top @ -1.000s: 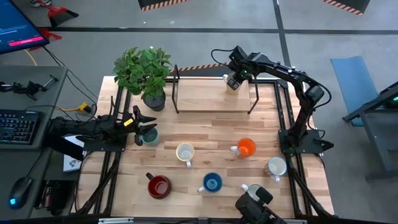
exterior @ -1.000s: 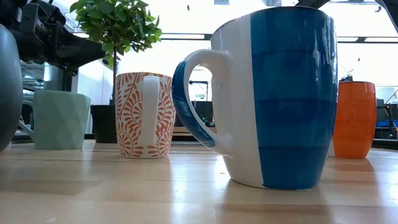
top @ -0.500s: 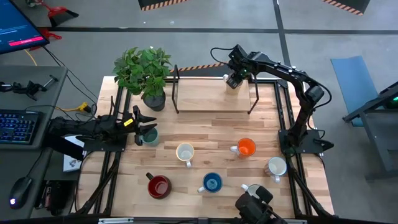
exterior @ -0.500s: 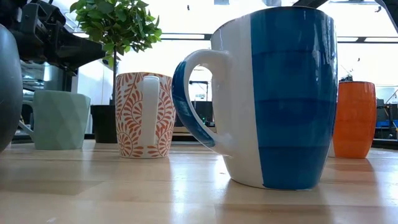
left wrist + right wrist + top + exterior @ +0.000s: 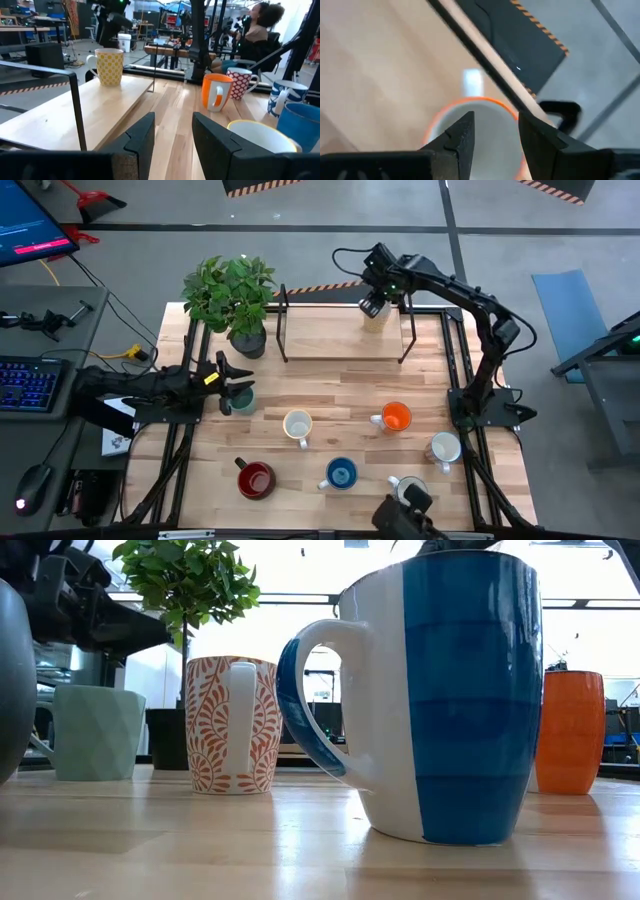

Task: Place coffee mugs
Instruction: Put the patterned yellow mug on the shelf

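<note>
Right wrist view: mug [image 5: 475, 125] beneath parted jaws.

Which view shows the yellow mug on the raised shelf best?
The left wrist view: the yellow mug stands whole, handle visible. In the high view the right gripper mostly covers it; the right wrist view shows it only from above; the low view misses it.
</note>
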### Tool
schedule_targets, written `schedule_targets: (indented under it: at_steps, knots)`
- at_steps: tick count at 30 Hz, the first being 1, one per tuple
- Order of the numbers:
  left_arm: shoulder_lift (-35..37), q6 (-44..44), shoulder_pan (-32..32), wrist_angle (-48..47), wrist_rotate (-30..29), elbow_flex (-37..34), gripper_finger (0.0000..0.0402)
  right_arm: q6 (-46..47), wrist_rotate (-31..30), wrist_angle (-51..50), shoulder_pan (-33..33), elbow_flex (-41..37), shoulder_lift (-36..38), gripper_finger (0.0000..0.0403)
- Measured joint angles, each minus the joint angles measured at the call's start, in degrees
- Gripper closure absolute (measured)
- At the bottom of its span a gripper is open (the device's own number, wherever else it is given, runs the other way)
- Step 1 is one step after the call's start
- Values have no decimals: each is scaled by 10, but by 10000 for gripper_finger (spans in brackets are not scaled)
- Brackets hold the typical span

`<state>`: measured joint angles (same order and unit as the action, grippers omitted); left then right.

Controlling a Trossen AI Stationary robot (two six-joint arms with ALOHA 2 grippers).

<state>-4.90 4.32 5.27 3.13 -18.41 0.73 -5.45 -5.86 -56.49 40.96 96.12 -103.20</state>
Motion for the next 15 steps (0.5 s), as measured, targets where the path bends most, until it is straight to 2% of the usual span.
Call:
schedule_targets:
  at_steps: [4, 15]
  knots:
    - [-6, 0, 0, 0, 0, 0, 282, -2, 29, 6, -20, -5, 0, 272]
    - [-6, 8, 0, 1, 0, 0, 282, -9, 29, 11, -56, -7, 0, 287]
